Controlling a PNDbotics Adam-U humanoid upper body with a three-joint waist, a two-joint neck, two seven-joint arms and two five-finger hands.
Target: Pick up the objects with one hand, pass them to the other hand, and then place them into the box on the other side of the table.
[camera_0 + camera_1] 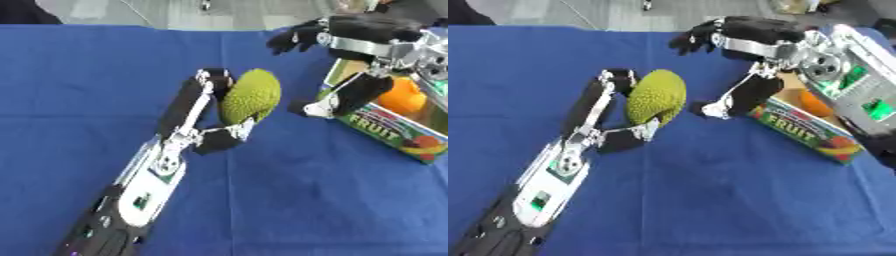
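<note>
A bumpy green oval fruit (251,95) hangs above the blue table, pinched between the fingers and thumb of my left hand (197,115), whose arm comes in from the lower left. My right hand (741,65) hovers a little to the fruit's right with its fingers spread open, thumb pointing down toward the fruit, not touching it. A cardboard box (802,127) printed "FRUIT" lies at the right under the right hand, with an orange fruit (404,97) inside.
The blue cloth (289,200) covers the whole table. Grey floor shows beyond the far edge. The right arm's silver wrist (833,60) stands over the box.
</note>
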